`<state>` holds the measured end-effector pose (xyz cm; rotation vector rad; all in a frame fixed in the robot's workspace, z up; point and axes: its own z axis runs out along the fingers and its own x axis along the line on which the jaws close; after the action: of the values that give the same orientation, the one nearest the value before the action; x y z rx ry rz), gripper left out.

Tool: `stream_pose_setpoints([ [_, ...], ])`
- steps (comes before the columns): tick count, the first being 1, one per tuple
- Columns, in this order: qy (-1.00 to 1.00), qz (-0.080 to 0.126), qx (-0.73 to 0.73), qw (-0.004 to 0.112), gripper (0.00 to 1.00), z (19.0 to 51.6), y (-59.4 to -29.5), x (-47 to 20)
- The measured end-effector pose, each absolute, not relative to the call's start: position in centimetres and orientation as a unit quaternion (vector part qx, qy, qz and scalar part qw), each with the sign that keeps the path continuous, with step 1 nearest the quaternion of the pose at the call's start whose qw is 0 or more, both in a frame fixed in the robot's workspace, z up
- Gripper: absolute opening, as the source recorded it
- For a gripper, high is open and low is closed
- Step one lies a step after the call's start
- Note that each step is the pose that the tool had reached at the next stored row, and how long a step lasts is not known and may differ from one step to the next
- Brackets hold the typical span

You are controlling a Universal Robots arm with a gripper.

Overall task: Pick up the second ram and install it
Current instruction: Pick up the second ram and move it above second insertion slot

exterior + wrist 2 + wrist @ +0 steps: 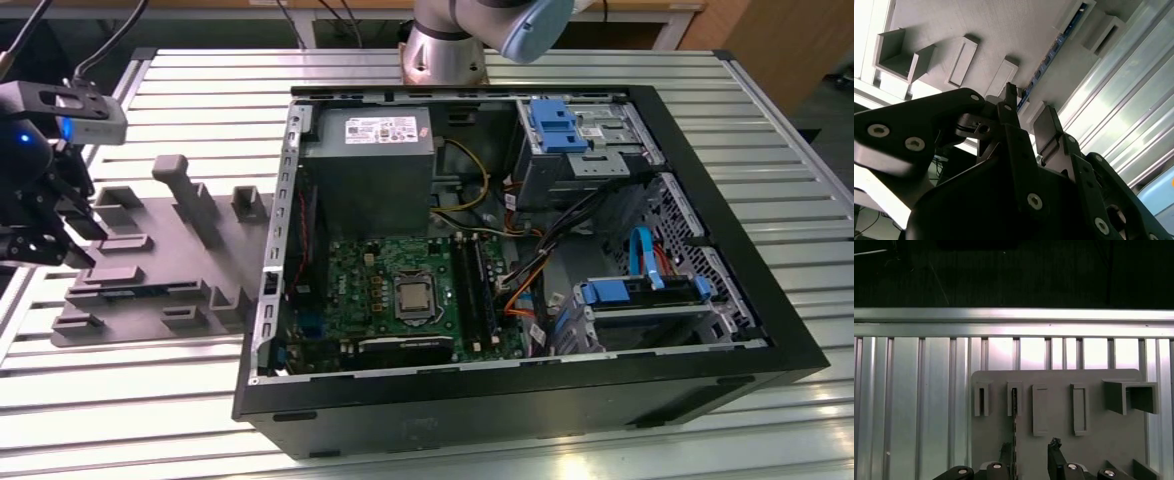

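The second ram [1015, 410] stands on its edge in a slot of the grey holder plate [1104, 440]; it is a thin dark board with a blue edge. In the second wrist view the second ram [1050, 54] runs as a narrow blue strip across the holder. My gripper [1029, 454] hovers over the near end of the stick, open, one finger [1004, 454] close beside the board and the other finger [1055, 450] further off. The same fingers [1046, 127] show apart in the second wrist view. At the exterior view's left my gripper [38, 225] hangs by the holder [160, 265].
An open black computer case [534, 400] lies at the centre with a green motherboard [360, 290], long black sockets [467, 285], a grey power supply [367, 165] and blue drive brackets [641, 290]. Everything rests on a ribbed metal table [120, 420]. Upright grey posts [180, 185] rise from the holder.
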<state>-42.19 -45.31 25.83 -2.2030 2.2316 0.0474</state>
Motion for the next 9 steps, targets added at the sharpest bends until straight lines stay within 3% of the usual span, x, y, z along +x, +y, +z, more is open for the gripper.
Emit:
stream_pose_setpoints([
  [9,0.712,0.015,-0.702,0.003,0.42,25.68,-45.54,-42.19],
])
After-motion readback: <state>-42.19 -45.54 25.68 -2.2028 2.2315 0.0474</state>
